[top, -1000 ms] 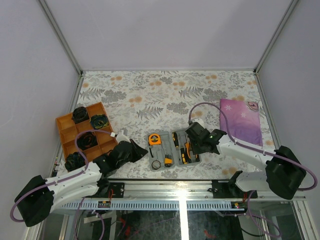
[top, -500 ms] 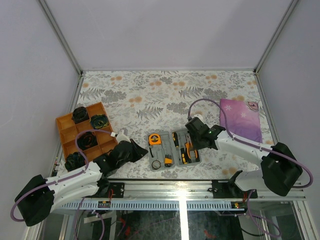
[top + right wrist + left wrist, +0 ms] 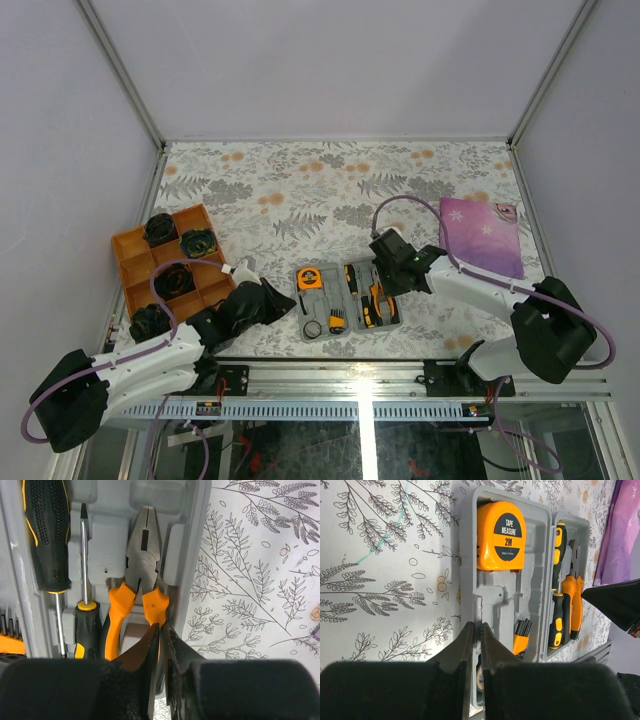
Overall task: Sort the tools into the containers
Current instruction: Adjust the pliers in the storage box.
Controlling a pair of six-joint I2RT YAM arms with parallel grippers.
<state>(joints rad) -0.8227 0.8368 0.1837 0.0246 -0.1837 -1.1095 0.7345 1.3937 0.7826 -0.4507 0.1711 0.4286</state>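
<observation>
The grey case point(image 3: 303, 305) lies open near the table's front. Its left half point(image 3: 467, 555) holds the orange tape measure point(image 3: 501, 530), the bit set point(image 3: 521, 635) and the tape ring point(image 3: 313, 328). The right half point(image 3: 197, 530) holds a black-and-yellow screwdriver point(image 3: 47, 535), a second screwdriver point(image 3: 86, 625) and the pliers point(image 3: 142, 555). My left gripper point(image 3: 477, 626) is shut, its tips at the case's left wall. My right gripper point(image 3: 162, 626) shows only a slit between its fingers. Its tips rest by the pliers' right handle and the case's right wall; I cannot tell whether it pinches either.
An orange divided tray point(image 3: 130, 250) with several black rolls stands at the left. The purple star-patterned cloth point(image 3: 480, 240) lies at the right. A metal rail point(image 3: 360, 375) runs along the table's near edge, and walls close in the sides and back.
My right gripper has shifted slightly toward the back at the case's right edge, and its jaws have narrowed to a slit. The left arm has not moved.
</observation>
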